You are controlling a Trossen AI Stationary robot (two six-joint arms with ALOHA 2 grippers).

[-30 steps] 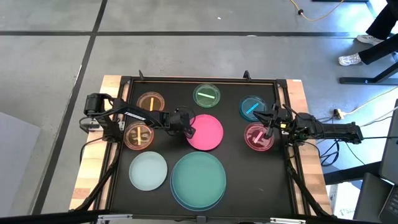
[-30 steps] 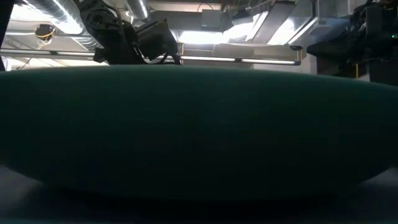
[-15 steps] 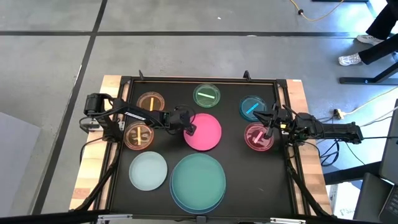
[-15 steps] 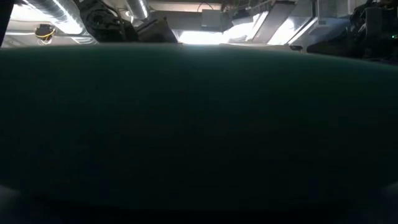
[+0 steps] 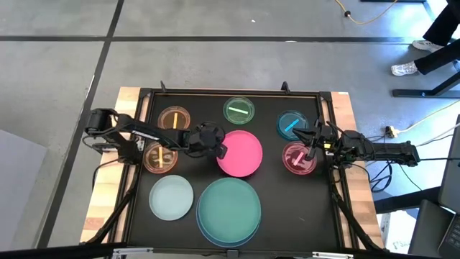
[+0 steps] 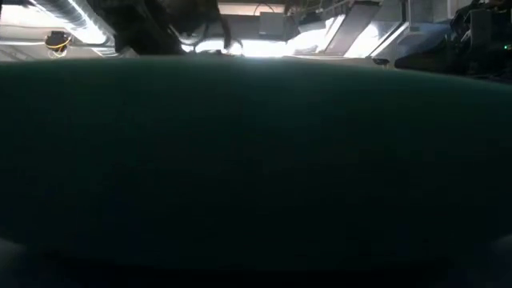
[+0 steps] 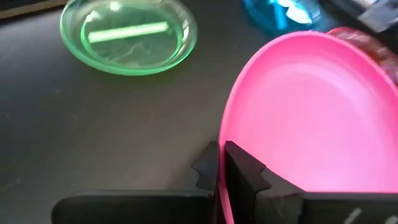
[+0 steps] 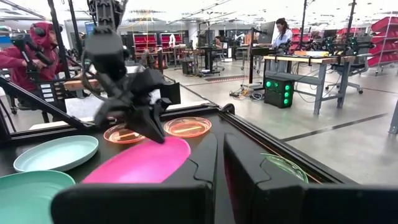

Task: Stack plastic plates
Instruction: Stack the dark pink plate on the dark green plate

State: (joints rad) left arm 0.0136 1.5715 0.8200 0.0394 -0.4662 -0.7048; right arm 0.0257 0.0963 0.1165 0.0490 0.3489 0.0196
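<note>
A medium pink plate [image 5: 241, 154] is at the middle of the black table. My left gripper [image 5: 218, 146] is shut on its left rim; it also shows in the left wrist view [image 7: 221, 163]. My right gripper [image 5: 311, 147] is shut and empty, above the small pink dish [image 5: 297, 160], whose bottom rests on the table at the right. A large green plate [image 5: 228, 207] lies on a blue one at the near middle. A pale mint plate [image 5: 171, 198] lies flat to their left. In the low view the large green plate [image 6: 256, 160] hides the rest. My left gripper pinches the pink plate's left rim [image 7: 231, 134] between its two fingers, one finger [image 7: 245, 169] on the plate's inner side and one [image 7: 206, 168] outside it. The fingers come from the table's left. The plate's held side looks raised a little [image 8: 99, 174].
Two small orange dishes [image 5: 173, 118] [image 5: 159, 157] lie at the left. A small green dish [image 5: 238, 110] and a small blue dish [image 5: 290, 124] lie at the far side. A raised black frame [image 5: 327, 108] edges the table. People stand in the room beyond [image 8: 25, 53].
My left arm has reached a little farther toward the table's right edge, still shut on the pink plate's rim. The pink plate has shifted slightly to the right with it. My right gripper has kept still.
</note>
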